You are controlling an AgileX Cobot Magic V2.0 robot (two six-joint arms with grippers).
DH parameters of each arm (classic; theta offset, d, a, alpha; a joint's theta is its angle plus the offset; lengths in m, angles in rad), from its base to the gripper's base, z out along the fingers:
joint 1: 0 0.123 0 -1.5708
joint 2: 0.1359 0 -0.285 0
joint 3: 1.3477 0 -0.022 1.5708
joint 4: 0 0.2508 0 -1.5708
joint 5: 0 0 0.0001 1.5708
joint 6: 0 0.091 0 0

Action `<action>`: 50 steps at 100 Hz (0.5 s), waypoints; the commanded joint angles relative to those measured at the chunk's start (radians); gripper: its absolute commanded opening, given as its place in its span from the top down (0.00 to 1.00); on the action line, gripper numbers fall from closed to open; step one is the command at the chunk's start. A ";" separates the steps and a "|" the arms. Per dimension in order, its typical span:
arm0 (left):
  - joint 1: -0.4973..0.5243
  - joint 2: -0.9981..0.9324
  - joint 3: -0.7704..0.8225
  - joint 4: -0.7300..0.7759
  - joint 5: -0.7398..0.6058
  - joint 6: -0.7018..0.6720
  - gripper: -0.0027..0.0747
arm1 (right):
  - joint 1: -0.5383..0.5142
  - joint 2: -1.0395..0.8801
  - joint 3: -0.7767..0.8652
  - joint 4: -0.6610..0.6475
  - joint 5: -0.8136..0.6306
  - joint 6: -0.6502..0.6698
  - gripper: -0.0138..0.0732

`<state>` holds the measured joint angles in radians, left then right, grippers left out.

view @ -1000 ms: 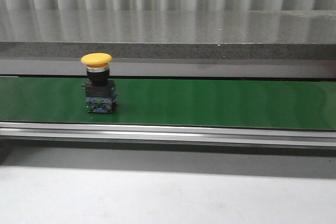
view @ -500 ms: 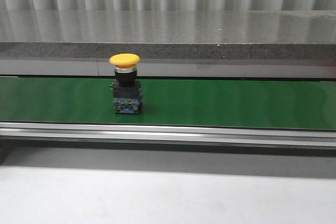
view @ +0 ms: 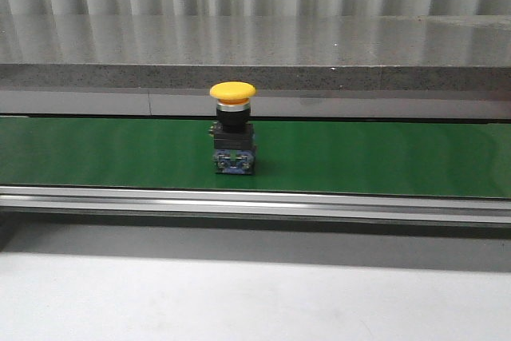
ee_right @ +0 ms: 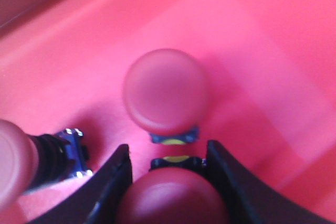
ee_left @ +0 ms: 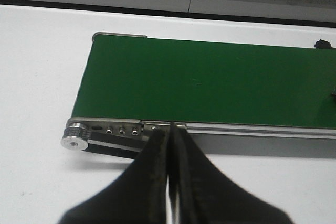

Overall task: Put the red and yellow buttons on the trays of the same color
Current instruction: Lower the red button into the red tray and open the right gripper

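In the front view the near part of the white desk (view: pixel 239 301) lies bare, and behind it runs the silver rail of the green conveyor belt (view: pixel 383 157), which stretches from the left edge to the right edge of the view. On the belt, a little left of the middle, the yellow button (view: pixel 233 127) stands upright on its dark block base, its cap level with the grey ledge behind. Neither arm shows in that view. In the left wrist view the left gripper (ee_left: pixel 170 145) has its 2 dark fingers pressed together with nothing between them, poised above the desk just before the belt's near rail, close to the roller (ee_left: pixel 73 136) at the belt's end; the belt surface beyond is bare green. In the right wrist view the right gripper (ee_right: pixel 167 182) hangs over the red tray (ee_right: pixel 273 51), its fingers spread on either side of a red button (ee_right: pixel 173 198) whose cap fills the gap; whether the fingers touch it cannot be told through the blur. Just past it stands a 2nd red button (ee_right: pixel 165 90), and a 3rd red button (ee_right: pixel 31 161) stands upright nearby.
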<state>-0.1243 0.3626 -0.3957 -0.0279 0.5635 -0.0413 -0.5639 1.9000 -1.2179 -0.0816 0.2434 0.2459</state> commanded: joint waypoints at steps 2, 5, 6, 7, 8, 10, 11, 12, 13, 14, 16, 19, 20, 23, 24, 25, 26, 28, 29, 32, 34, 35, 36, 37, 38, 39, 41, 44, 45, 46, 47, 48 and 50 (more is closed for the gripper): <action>-0.009 0.005 -0.027 -0.003 -0.067 0.001 0.99 | 0.010 -0.026 -0.043 -0.001 -0.076 0.001 0.92; -0.009 0.005 -0.027 -0.003 -0.067 0.001 0.99 | 0.011 -0.021 -0.043 0.001 -0.076 0.001 0.91; -0.009 0.005 -0.027 -0.003 -0.067 0.001 0.99 | 0.012 -0.019 -0.043 0.001 -0.076 0.001 0.91; -0.009 0.005 -0.027 -0.003 -0.067 0.001 0.99 | 0.012 -0.018 -0.043 0.001 -0.076 0.001 0.91; -0.009 0.005 -0.027 -0.003 -0.067 0.001 0.99 | 0.012 -0.018 -0.043 0.001 -0.076 0.001 0.90; -0.009 0.005 -0.027 -0.003 -0.067 0.001 0.99 | 0.012 -0.018 -0.043 0.001 -0.076 0.001 0.88; -0.009 0.005 -0.027 -0.003 -0.067 0.001 0.99 | 0.012 -0.018 -0.043 0.001 -0.076 0.001 0.87; -0.009 0.005 -0.027 -0.003 -0.067 0.001 0.99 | 0.012 -0.018 -0.043 0.001 -0.076 0.001 0.86; -0.009 0.005 -0.027 -0.003 -0.067 0.001 0.99 | 0.012 -0.018 -0.043 0.001 -0.076 0.001 0.83; -0.009 0.005 -0.027 -0.003 -0.067 0.001 0.99 | 0.012 -0.018 -0.043 0.001 -0.076 0.001 0.82; -0.009 0.005 -0.027 -0.003 -0.067 0.001 0.99 | 0.012 -0.018 -0.043 0.001 -0.077 0.001 0.77; -0.009 0.005 -0.027 -0.003 -0.067 0.001 0.99 | 0.011 -0.018 -0.043 0.001 -0.077 0.001 0.70; -0.009 0.005 -0.027 -0.003 -0.067 0.001 0.99 | 0.011 -0.018 -0.043 0.001 -0.077 0.001 0.66; -0.009 0.005 -0.027 -0.003 -0.067 0.001 0.99 | 0.010 -0.019 -0.043 0.001 -0.077 0.001 0.57; -0.009 0.005 -0.027 -0.003 -0.067 0.001 0.99 | 0.010 -0.019 -0.043 0.001 -0.077 0.001 0.55; -0.009 0.005 -0.027 -0.003 -0.067 0.001 0.99 | 0.010 -0.019 -0.043 0.001 -0.076 0.001 0.51; -0.009 0.005 -0.027 -0.003 -0.067 0.001 0.99 | 0.010 -0.019 -0.043 0.001 -0.076 0.001 0.49; -0.009 0.005 -0.027 -0.003 -0.067 0.001 0.99 | 0.010 -0.019 -0.043 0.001 -0.076 0.001 0.42; -0.009 0.005 -0.027 -0.003 -0.067 0.001 0.99 | 0.010 -0.020 -0.043 0.001 -0.076 0.001 0.38; -0.009 0.005 -0.027 -0.003 -0.067 0.001 0.99 | 0.010 -0.022 -0.043 0.001 -0.075 0.001 0.32; -0.009 0.005 -0.027 -0.003 -0.067 0.001 0.99 | 0.010 -0.024 -0.043 0.001 -0.072 0.001 0.27; -0.009 0.005 -0.027 -0.003 -0.067 0.001 0.99 | 0.009 -0.025 -0.043 0.001 -0.073 0.001 0.26; -0.009 0.005 -0.027 -0.003 -0.067 0.001 0.99 | 0.009 -0.027 -0.043 0.001 -0.070 0.001 0.24; -0.009 0.005 -0.027 -0.003 -0.067 0.001 0.99 | 0.009 -0.028 -0.043 0.001 -0.068 0.001 0.23; -0.009 0.005 -0.027 -0.003 -0.067 0.001 0.99 | 0.009 -0.031 -0.043 0.001 -0.068 0.001 0.22; -0.009 0.005 -0.027 -0.003 -0.067 0.001 0.99 | 0.009 -0.033 -0.043 0.001 -0.065 0.001 0.21; -0.009 0.005 -0.027 -0.003 -0.067 0.001 0.99 | 0.009 -0.039 -0.043 0.001 -0.059 0.001 0.21; -0.009 0.005 -0.027 -0.003 -0.067 0.001 0.99 | 0.009 -0.049 -0.043 0.001 -0.051 0.001 0.21; -0.009 0.005 -0.027 -0.003 -0.067 0.001 0.99 | 0.009 -0.054 -0.043 0.001 -0.049 0.001 0.21; -0.009 0.005 -0.027 -0.003 -0.067 0.001 0.99 | 0.009 -0.057 -0.043 0.001 -0.046 0.001 0.21; -0.009 0.005 -0.027 -0.003 -0.067 0.001 0.99 | 0.009 -0.065 -0.043 0.001 -0.044 0.001 0.21; -0.009 0.005 -0.027 -0.003 -0.067 0.001 0.99 | 0.009 -0.069 -0.042 0.001 -0.041 0.001 0.22; -0.009 0.005 -0.027 -0.003 -0.067 0.001 0.99 | 0.009 -0.079 -0.042 0.001 -0.035 0.001 0.23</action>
<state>-0.1243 0.3626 -0.3957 -0.0279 0.5635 -0.0413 -0.5512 1.9158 -1.2295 -0.0773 0.2328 0.2460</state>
